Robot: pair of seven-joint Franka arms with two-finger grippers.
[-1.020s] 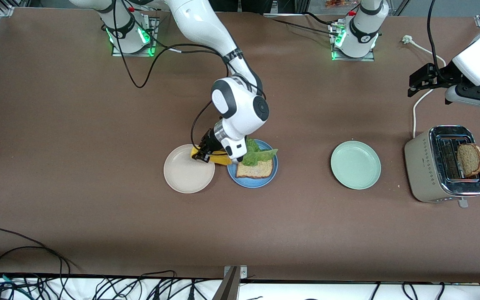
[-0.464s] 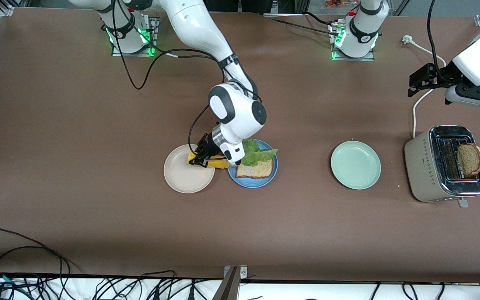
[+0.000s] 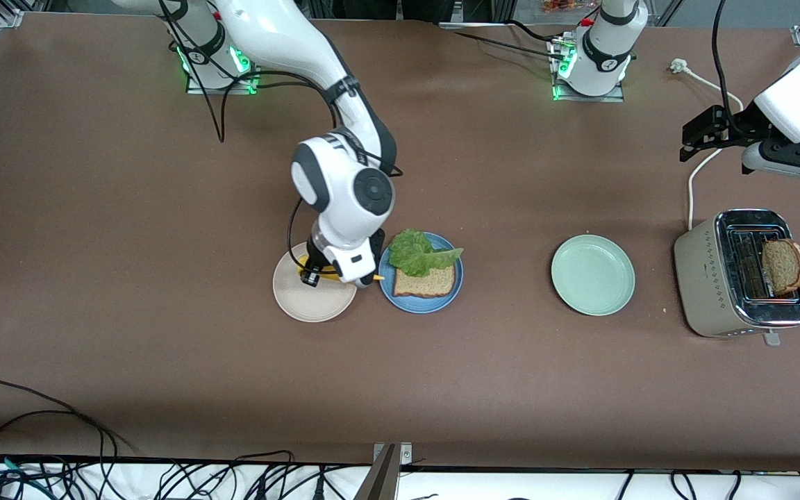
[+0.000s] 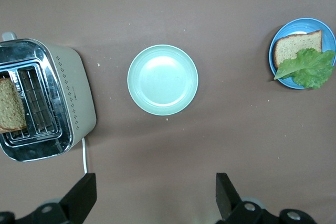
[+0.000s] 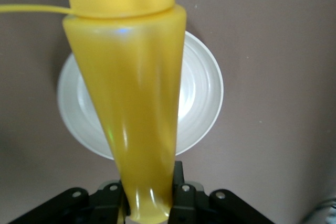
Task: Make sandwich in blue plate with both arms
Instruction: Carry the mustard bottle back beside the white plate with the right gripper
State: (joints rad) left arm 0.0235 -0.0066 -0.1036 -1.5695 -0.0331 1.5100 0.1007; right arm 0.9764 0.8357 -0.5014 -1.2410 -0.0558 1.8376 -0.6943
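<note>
Three plates sit in a row on the table (image 3: 94, 278): a beige plate (image 3: 306, 302) toward the right arm's end, the blue plate (image 3: 442, 302) just beside it, and a pale green plate (image 3: 592, 274) well apart toward the left arm's end. There are two slices of bread. One slice (image 3: 426, 281) lies flat on the blue plate with a single lettuce leaf (image 3: 417, 253) over its edge at twelve o'clock. The other slice (image 3: 783, 266) stands in a slot of the one toaster (image 3: 702, 278), at three o'clock from the green plate. There is one yellow squeeze bottle (image 3: 327, 271).

The right arm (image 3: 289, 42) reaches down from its base and bends at the wrist, so the right gripper (image 3: 311, 269) hangs over the beige plate. Its fingers are clamped on the bottle's narrow end. The left arm (image 3: 799, 104) waits, raised over the table above the toaster's end, and the left gripper (image 4: 155, 198) has its fingers spread wide with nothing between them.

The right wrist view shows what the front view hides: the bottle (image 5: 128, 103) pinched flat between the fingertips (image 5: 181, 195), its cap end wide, and the beige plate (image 5: 207, 103) beneath it. The left wrist view shows the toaster (image 4: 73, 103), green plate (image 4: 163, 80) and blue plate (image 4: 275, 72) from above, with the lettuce (image 4: 310, 66) covering part of the bread (image 4: 291, 48).
</note>
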